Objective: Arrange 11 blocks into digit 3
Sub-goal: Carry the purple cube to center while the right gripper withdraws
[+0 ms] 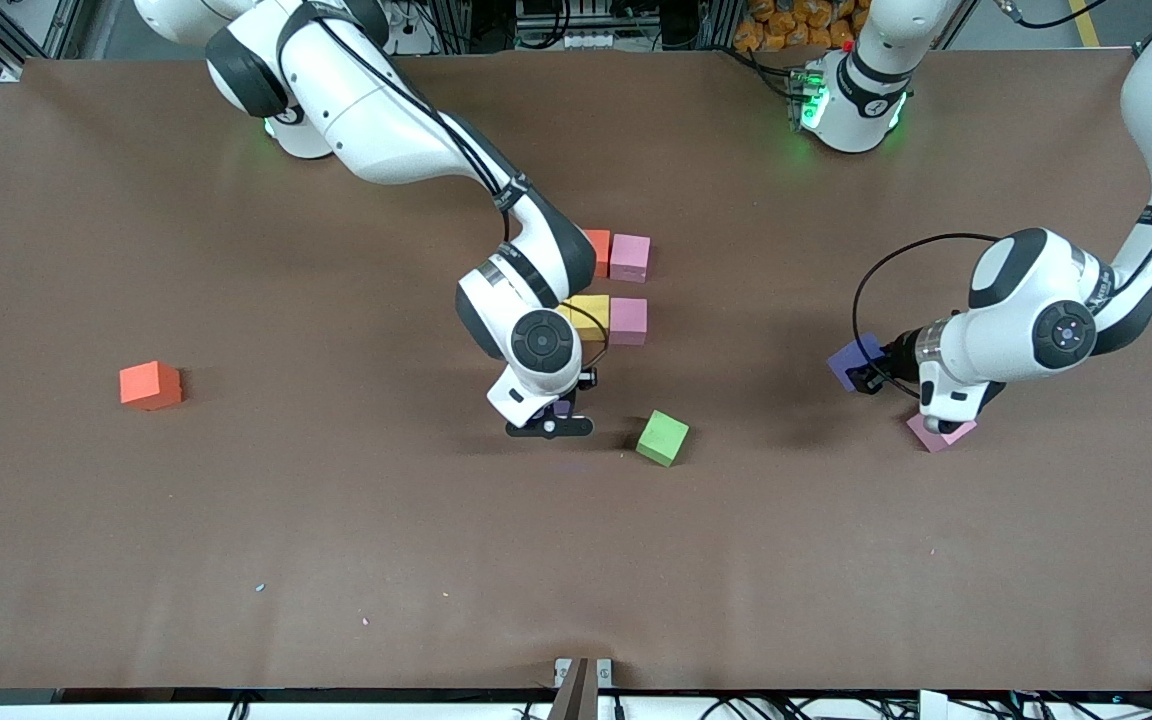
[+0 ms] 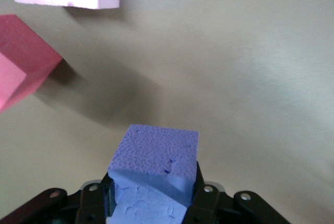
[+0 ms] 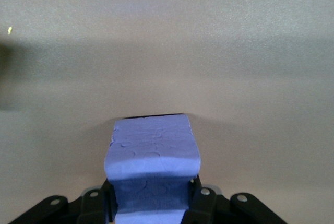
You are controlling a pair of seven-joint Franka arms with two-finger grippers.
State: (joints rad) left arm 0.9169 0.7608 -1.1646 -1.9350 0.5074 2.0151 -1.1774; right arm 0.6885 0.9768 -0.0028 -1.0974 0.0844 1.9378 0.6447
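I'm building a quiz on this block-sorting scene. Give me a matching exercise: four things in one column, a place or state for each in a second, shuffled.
Things:
1. green block
2. lone orange block
3. left gripper
4. yellow block

Places or states:
A. touching a pink block
B. shut on a purple block
C. alone toward the right arm's end of the table
D. nearest the front camera

Pairs: 1-D, 2-C, 3-B, 4-A

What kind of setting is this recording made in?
Most likely a robotics lab bench: two white arms are bolted along a brown-covered table, loose foam blocks like the green block lie on it, and aluminium framing and cabling show past the table's edge.
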